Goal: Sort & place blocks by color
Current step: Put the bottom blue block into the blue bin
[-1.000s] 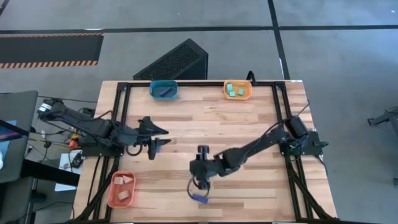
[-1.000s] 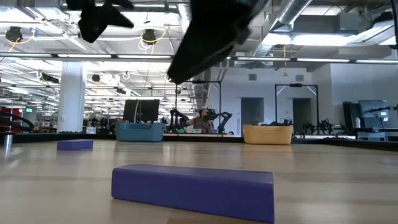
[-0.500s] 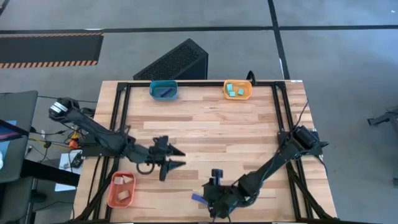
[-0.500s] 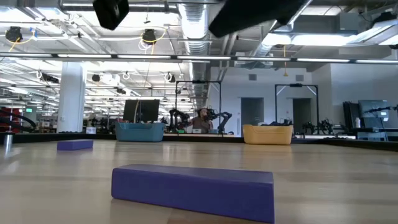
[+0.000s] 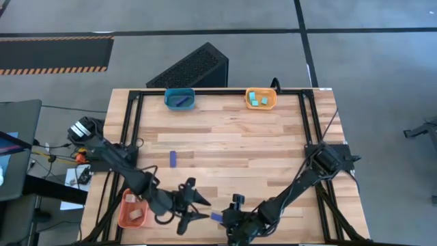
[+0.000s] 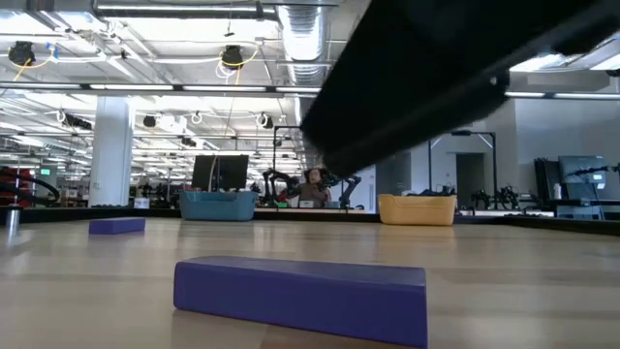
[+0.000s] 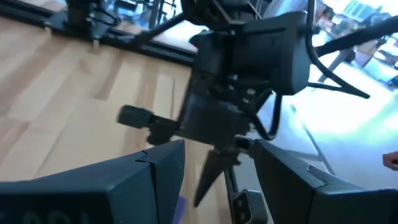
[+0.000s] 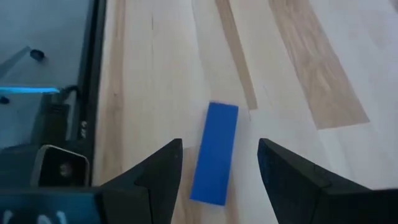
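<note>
A dark blue bar (image 8: 215,152) lies flat near the table's (image 5: 273,143) front edge. The right gripper (image 8: 217,177) is held open just above it, nothing grasped. The left gripper (image 5: 194,208) is open beside it. Another dark blue bar (image 5: 173,158) lies farther back, toward the left edge.

A robotics lab on an open industrial floor — that's where you're working.

Look level across your butcher-block table (image 5: 259,147) and you're staring into a big hall: exposed ducts and pipes (image 6: 300,29) overhead, rows of strip lights, a white column (image 6: 111,145), monitors (image 6: 219,172) and more robot arms (image 6: 276,184) at benches far back, a person (image 6: 314,184) seated among them. From above, you've got grey concrete floor, a hazard-striped mat (image 5: 54,55) off the far left corner, and a black metal frame (image 5: 133,116) rimming the table.
</note>
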